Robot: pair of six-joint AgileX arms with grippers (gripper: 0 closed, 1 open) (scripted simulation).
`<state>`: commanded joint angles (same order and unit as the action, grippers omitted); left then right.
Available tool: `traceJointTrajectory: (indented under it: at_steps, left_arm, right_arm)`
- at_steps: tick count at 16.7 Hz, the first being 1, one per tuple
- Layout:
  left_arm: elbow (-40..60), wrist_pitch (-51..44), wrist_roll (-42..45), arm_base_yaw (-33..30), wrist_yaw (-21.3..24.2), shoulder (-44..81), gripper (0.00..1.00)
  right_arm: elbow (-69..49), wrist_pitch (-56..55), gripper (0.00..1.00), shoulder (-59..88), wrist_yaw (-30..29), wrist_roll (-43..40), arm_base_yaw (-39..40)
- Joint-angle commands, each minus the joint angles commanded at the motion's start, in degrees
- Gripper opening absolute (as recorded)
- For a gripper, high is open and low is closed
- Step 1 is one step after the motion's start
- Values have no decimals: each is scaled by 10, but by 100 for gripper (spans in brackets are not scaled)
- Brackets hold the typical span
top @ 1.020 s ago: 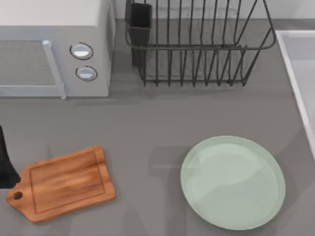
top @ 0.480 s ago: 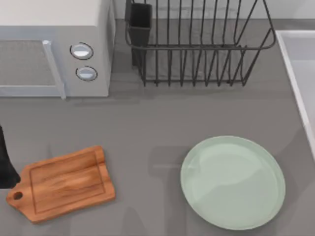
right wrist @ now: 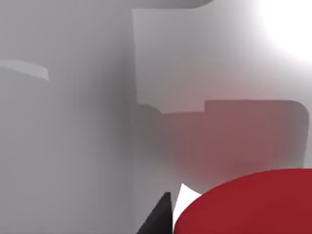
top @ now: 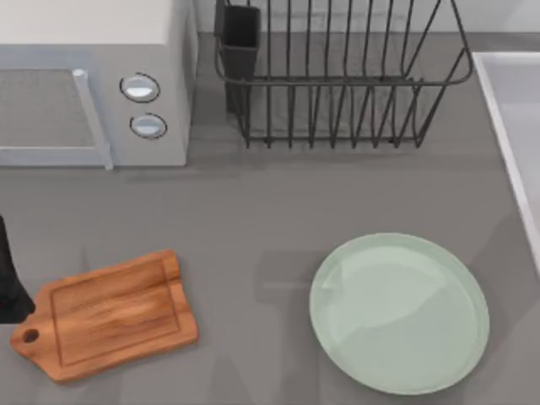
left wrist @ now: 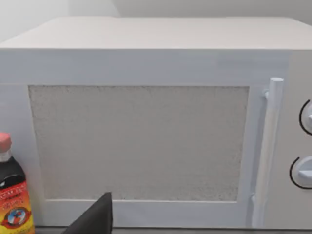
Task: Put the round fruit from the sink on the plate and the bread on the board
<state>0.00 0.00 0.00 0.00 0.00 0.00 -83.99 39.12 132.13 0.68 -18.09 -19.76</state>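
Note:
The round fruit [right wrist: 243, 207] is bright red and smooth, and lies very close in the right wrist view, against the pale grey inside of the sink [right wrist: 73, 122]. A dark part of my right gripper [right wrist: 158, 218] shows right beside the fruit. In the top view the sink's rim [top: 504, 126] runs along the right edge. The pale green plate [top: 460, 359] sits at the front right with nothing on it. The brown wooden board [top: 110, 314] lies bare at the front left. The bread is out of view. My left arm [top: 7, 283] is parked at the table's left edge.
A white microwave [top: 93, 76] stands at the back left, and the left wrist view faces its door [left wrist: 141, 141]. A dark sauce bottle [left wrist: 13, 200] stands beside it. A black wire dish rack [top: 337, 76] takes up the back middle.

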Motion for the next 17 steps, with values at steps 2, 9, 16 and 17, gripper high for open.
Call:
traceJointTrajectory:
  at_steps: [2, 9, 16, 17]
  left_arm:
    - [0, 0, 0, 0, 0, 0, 100]
    - [0, 0, 0, 0, 0, 0, 100]
    - [0, 0, 0, 0, 0, 0, 100]
    - [0, 0, 0, 0, 0, 0, 100]
  right_arm:
    - [-16, 40, 0, -23, 0, 0, 0]
    - [-57, 143, 0, -87, 1, -1, 0]
    - [-68, 148, 0, -106, 0, 25, 27]
    - [-69, 153, 0, -116, -1, 40, 43]
